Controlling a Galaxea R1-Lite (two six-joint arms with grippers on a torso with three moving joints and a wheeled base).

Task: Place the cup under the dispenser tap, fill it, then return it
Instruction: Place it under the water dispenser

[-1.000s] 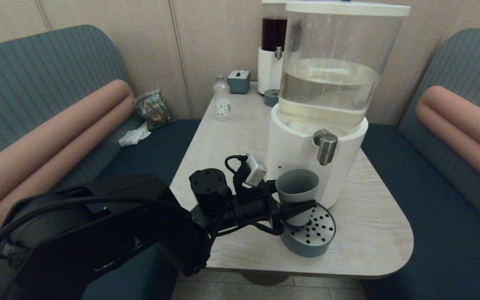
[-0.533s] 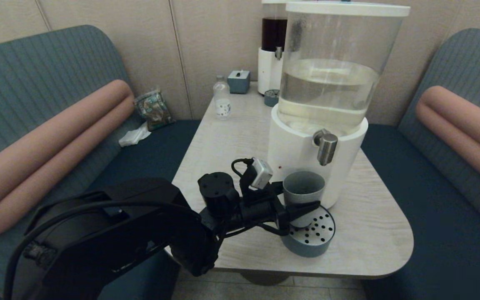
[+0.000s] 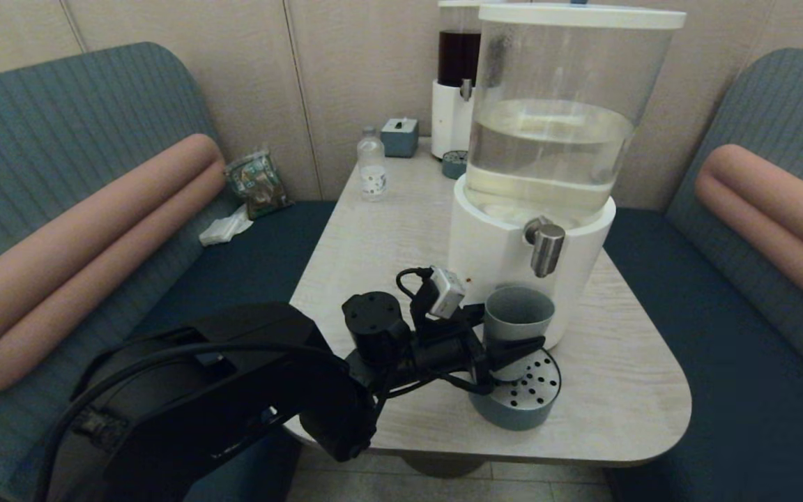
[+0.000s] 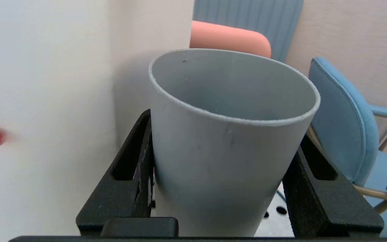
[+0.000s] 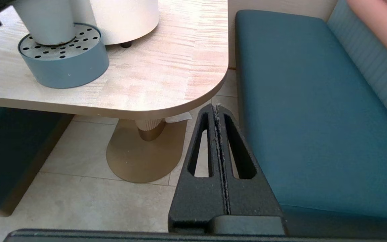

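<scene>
The grey-blue cup (image 3: 517, 321) stands upright on the round perforated tray (image 3: 537, 408), with my left gripper (image 3: 506, 336) shut on its sides. In the left wrist view both black fingers (image 4: 136, 174) press against the cup (image 4: 227, 158), whose inside looks empty. The brushed-metal dispenser tap (image 3: 547, 249) hangs just above and slightly right of the cup's rim. It belongs to the large white-based dispenser (image 3: 513, 251) holding pale liquid. My right gripper (image 5: 216, 111) is parked shut below the table edge, beside the blue bench.
A smaller dark-liquid dispenser (image 3: 456, 77), a clear plastic bottle (image 3: 372, 166) and a small blue box (image 3: 399, 135) stand at the table's far end. Blue benches (image 3: 736, 335) flank the table (image 3: 624, 390). A table pedestal (image 5: 146, 148) shows in the right wrist view.
My left gripper has carried the cup to the right over the tray, bringing it closer under the tap.
</scene>
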